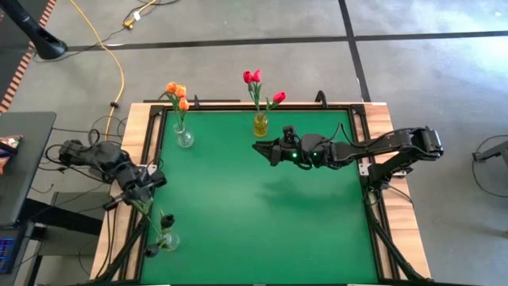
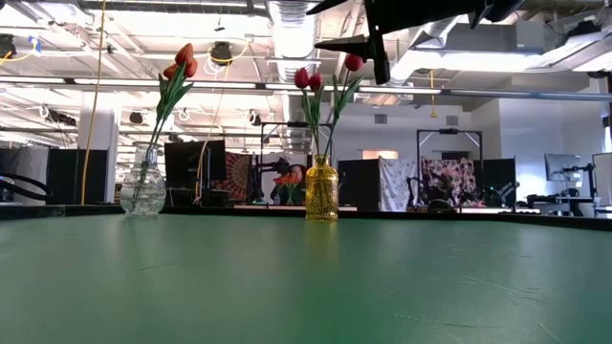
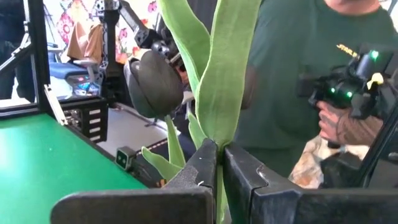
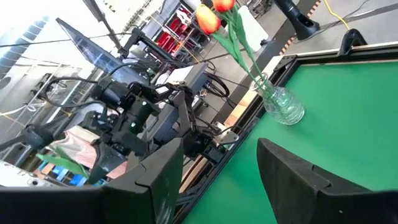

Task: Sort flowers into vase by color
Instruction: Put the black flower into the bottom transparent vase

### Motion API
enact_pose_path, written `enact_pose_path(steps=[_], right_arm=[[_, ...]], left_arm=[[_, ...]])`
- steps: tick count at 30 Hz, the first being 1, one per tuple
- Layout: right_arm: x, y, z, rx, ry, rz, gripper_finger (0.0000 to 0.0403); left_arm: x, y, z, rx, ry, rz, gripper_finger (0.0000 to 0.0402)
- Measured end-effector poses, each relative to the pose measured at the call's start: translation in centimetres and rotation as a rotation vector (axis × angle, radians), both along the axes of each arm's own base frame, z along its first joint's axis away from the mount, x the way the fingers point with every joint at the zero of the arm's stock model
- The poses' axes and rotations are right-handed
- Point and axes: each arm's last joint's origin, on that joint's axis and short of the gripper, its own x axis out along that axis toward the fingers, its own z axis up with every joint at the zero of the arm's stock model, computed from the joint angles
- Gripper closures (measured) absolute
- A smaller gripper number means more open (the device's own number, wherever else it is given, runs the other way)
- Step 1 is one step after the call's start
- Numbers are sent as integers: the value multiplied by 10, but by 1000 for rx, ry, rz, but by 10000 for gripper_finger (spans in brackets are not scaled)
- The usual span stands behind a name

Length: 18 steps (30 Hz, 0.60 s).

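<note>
My left gripper (image 1: 152, 181) stands at the table's left edge, shut on a near-black flower with a dark head (image 3: 152, 84) and broad green leaves (image 3: 231, 74). In the high view a dark head (image 1: 167, 221) shows above a clear vase (image 1: 169, 240) at the near left corner. I cannot tell whether that head is the held flower's. Orange flowers (image 1: 176, 92) stand in a clear vase (image 1: 183, 137) at the far left. Red flowers (image 1: 254, 78) stand in a yellow vase (image 1: 260, 125) at the far middle. My right gripper (image 1: 260, 148) hovers open over the table, just near of the yellow vase. My left gripper pinches the black flower between its two fingers (image 3: 202, 167) at the base of the leaves (image 3: 219, 155), below the head. The fingers lie across the stem. Head and leaves stand up past the fingers, clear of the table. Stem or leaf in the pinch, I cannot tell.
A person in a green shirt (image 3: 292, 74) stands beyond the table's edge. Cables and the left arm's mount (image 4: 137, 112) crowd the left side. The green mat's middle and near right (image 1: 278, 230) show nothing on them. A raised dark frame (image 1: 369, 159) edges the table.
</note>
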Motion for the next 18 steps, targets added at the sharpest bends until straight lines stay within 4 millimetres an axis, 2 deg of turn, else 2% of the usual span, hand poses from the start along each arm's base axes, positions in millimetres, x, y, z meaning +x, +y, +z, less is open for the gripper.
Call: enact_pose_path(steps=[11, 18], right_arm=[[0, 0, 0, -5, 2, 4, 173], [0, 0, 0, -7, 2, 4, 173]], left_arm=[[3, -1, -10, 142, -42, -20, 401], [2, -2, -11, 165, -71, -34, 401]])
